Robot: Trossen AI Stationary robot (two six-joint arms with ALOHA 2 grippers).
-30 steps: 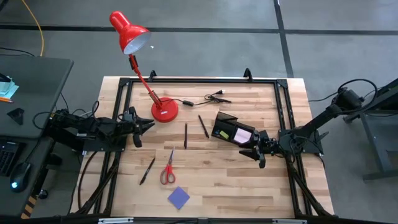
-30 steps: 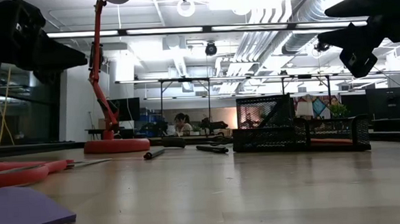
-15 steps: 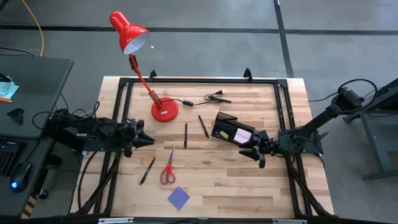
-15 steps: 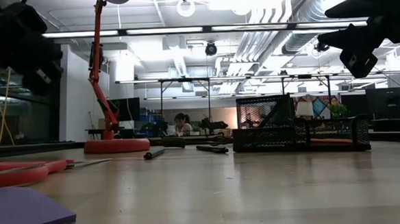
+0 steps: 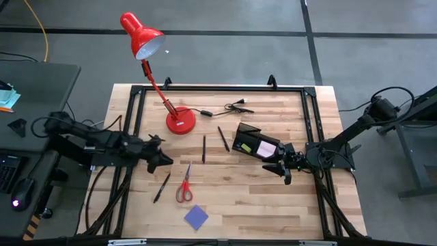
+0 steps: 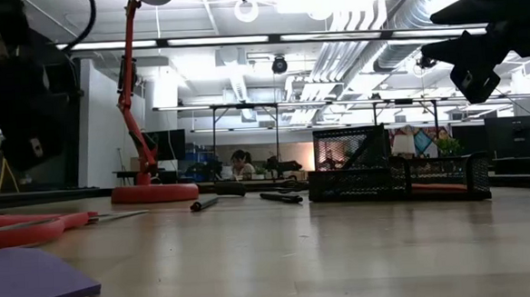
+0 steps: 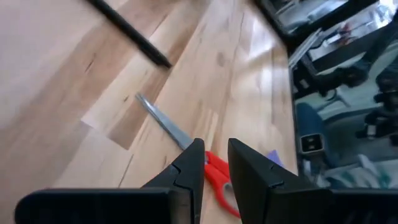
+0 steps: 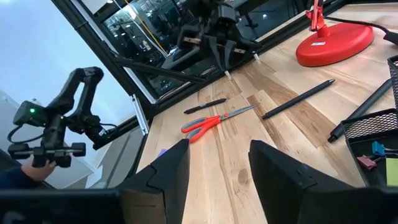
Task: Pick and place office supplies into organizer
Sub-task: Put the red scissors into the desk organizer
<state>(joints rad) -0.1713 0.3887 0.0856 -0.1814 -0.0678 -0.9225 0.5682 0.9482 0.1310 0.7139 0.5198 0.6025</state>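
From above, a wooden worktop [image 5: 239,198] carries scattered office supplies. The left hand [image 5: 166,161] hovers just beside the blade tips of the red-handled scissors [image 5: 184,187], which lie near the front, with a dark pen [image 5: 162,186] to their left and a blue-purple note pad [image 5: 196,216] in front of them. Two more pens [image 5: 203,148] [image 5: 223,139] lie mid-worktop. The black organizer [image 5: 254,145] sits right of centre, a pink note pad [image 5: 265,147] already inside it. The right hand [image 5: 283,169] waits just beside the organizer's front right corner. A red desk lamp [image 5: 179,121] stands at the back.

From worktop height, the organizer [image 6: 398,175] stands far off, the scissor handles [image 6: 19,230] and purple pad [image 6: 31,281] close by.

The left wrist camera shows its two fingers [image 7: 191,167] parted by a narrow gap, above the table to the left of the scissors' blade tips.

The right wrist camera shows its fingers [image 8: 171,168] partly open, holding nothing, the scissors [image 8: 214,120] well beyond.

A likely risk: the narrow gap may straddle poorly, so a finger lands on the flat blade and skids the scissors aside, or pinches only one handle so they swing when lifted
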